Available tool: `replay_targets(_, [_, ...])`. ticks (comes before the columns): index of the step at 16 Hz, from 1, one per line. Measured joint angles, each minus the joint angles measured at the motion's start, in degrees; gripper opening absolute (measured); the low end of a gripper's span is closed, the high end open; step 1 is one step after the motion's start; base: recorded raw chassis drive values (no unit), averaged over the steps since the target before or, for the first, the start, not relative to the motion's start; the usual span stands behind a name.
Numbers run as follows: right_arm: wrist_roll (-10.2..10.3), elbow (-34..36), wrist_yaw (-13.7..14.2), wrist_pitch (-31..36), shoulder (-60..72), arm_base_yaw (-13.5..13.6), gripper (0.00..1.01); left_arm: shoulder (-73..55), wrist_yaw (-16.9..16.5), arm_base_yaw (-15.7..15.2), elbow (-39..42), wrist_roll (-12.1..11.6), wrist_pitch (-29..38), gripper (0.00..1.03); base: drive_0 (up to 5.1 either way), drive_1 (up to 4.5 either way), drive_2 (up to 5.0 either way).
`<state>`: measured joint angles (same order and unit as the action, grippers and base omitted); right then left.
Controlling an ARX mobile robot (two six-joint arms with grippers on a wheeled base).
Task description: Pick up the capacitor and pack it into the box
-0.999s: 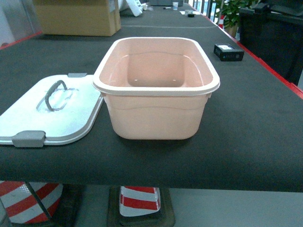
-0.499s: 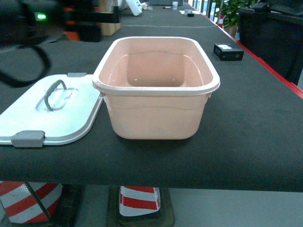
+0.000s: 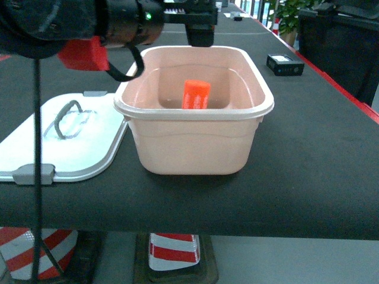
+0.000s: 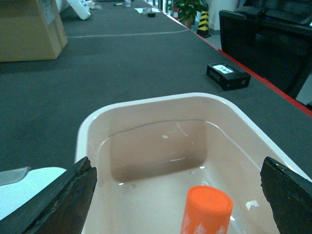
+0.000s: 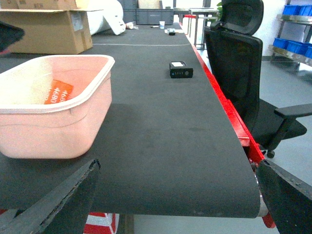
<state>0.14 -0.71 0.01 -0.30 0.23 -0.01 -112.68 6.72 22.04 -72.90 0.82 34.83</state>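
The left gripper (image 4: 178,195) hangs above the box (image 3: 193,110) with its jaws spread wide, one finger at each lower corner of its wrist view and nothing between them. Below that gap an orange capacitor (image 4: 205,210) sits inside the box, apart from both fingers; whether it rests on the floor or is in mid-air cannot be told. In the head view the capacitor (image 3: 196,94) shows upright toward the box's far wall, and the left arm (image 3: 89,26) reaches in over the box's far-left rim.

The right gripper (image 5: 178,195) is also wide open and empty, its fingers framing bare table to the right of the box. From that side the capacitor's white lettering shows through the box opening.

Left of the box, close to its wall, lies the white lid (image 3: 71,142), flat, grey handle up. Beyond the box's far-right corner sits a small black device (image 3: 285,64). Far behind the box stands a cardboard carton (image 5: 48,29), and right of the table a black office chair (image 5: 243,73).
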Motion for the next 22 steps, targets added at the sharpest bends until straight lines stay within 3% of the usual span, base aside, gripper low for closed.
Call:
replay_targets(2, [0.0,0.0,0.0,0.0,0.0,0.0,0.98,7.1,-1.8,-5.0,6.6,-1.4,2.6,0.98,0.0,0.00,0.0])
replay_targets(4, [0.0,0.0,0.0,0.0,0.0,0.0,0.98,12.1,-3.3,-12.7,12.5,-2.8,4.7,0.98,0.0,0.00,0.0])
replay_targets(6, [0.0,0.0,0.0,0.0,0.0,0.0,0.98,10.9,-5.5,-20.3,16.8,-3.6,6.6,0.98,0.0,0.00,0.0])
replay_targets(7, [0.0,0.0,0.0,0.0,0.0,0.0,0.98,8.1,-7.0,-22.2,16.9,-4.3,8.2,0.98,0.0,0.00,0.0])
replay_targets(10, [0.0,0.0,0.0,0.0,0.0,0.0,0.98,-3.8,-9.9,-23.4,10.9,-5.2,8.7,0.98,0.0,0.00,0.0])
replay_targets(14, [0.0,0.0,0.0,0.0,0.0,0.0,0.98,-18.8,-9.7,-24.5,-3.0,-5.3,4.8,0.98,0.0,0.00,0.0])
replay_targets(17, [0.0,0.0,0.0,0.0,0.0,0.0,0.98,-24.3,-9.3,-24.7,-6.5,-5.3,3.3,0.98,0.0,0.00,0.0])
replay_targets(18, [0.0,0.0,0.0,0.0,0.0,0.0,0.98,-25.0,-9.4,-24.9,-7.2,-5.2,3.4,0.91,0.0,0.00,0.0])
replay_targets(20, [0.0,0.0,0.0,0.0,0.0,0.0,0.98,-25.4,-9.7,-25.2,-8.2,-5.2,3.8,0.66,0.0,0.00,0.0])
replay_targets(22, [0.0,0.0,0.0,0.0,0.0,0.0,0.98,-25.9,-10.4,-25.6,-8.9,-5.2,2.8,0.25,0.0,0.00,0.0])
